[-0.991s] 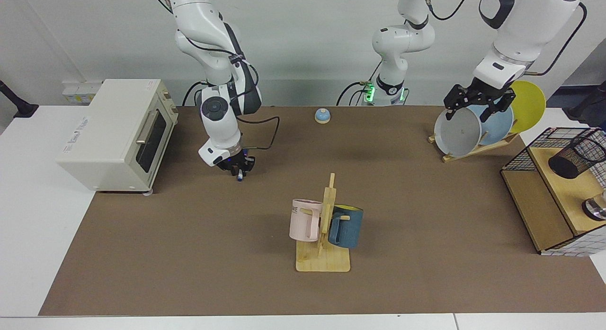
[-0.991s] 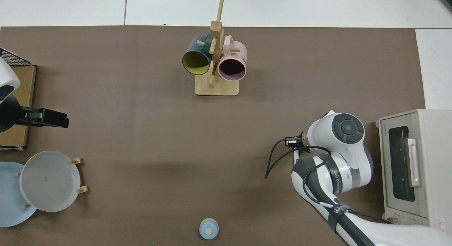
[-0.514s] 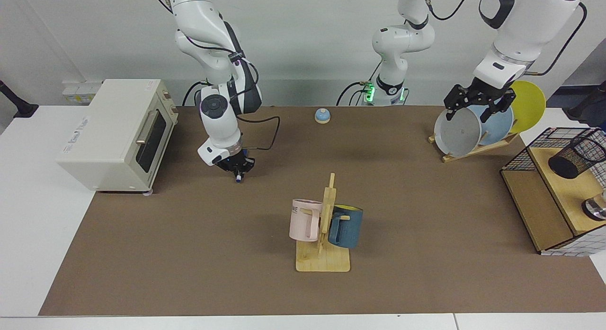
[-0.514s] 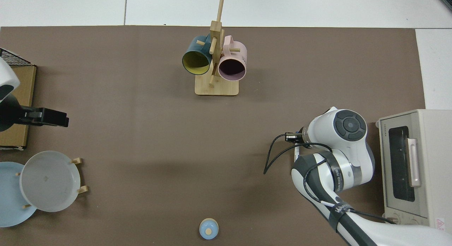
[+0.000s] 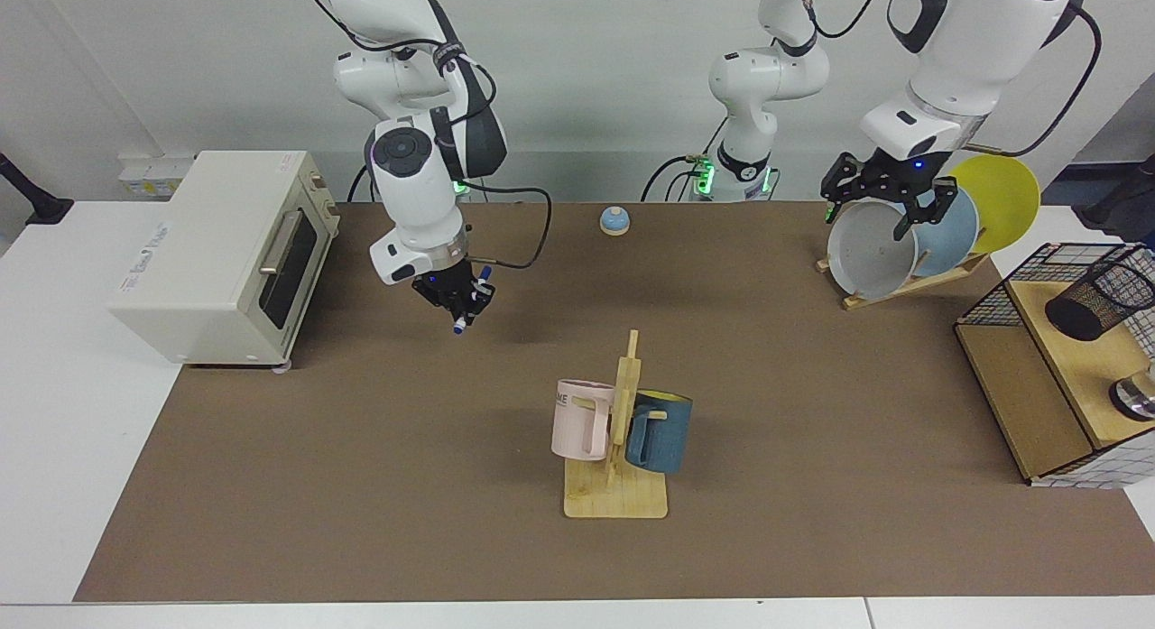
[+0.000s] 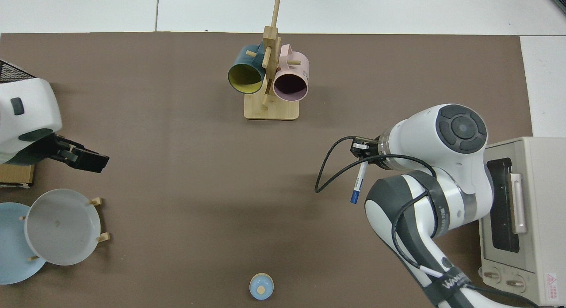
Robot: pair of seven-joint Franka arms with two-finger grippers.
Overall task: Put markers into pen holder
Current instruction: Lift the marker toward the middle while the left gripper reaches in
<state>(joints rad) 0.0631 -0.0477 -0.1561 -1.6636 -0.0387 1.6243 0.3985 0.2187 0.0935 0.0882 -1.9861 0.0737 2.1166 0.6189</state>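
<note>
Gripping: right gripper (image 5: 462, 306) is clamped on the marker (image 5: 468, 309), lifted clear above the brown worktop (image 5: 361, 448).
Marker: white barrel, blue at the ends, slanted in the grip; in the top view the marker (image 6: 359, 182) sticks out from under the arm's wrist, blue end pointing toward the bell side.
Right arm: comes in from the toaster oven (image 5: 221, 250) side (its wrist hides most of the gripper from above).
Left gripper: left gripper (image 5: 882, 210) hangs in front of the plate rack (image 5: 911, 282), jaws spread apart, nothing between them.
Pen holder: black mesh pen holder (image 5: 1099, 299) sits tilted on the wooden shelf inside the wire basket (image 5: 988, 306), well apart from the marker.
Plates: grey plate (image 5: 868, 254), blue and yellow ones leaning behind it.
Mug stand: wooden mug stand (image 5: 617, 448) with a pink mug (image 5: 581, 418) and a dark blue mug (image 5: 660, 430).
Bell: small blue bell (image 5: 614, 220) near the arm bases.
</note>
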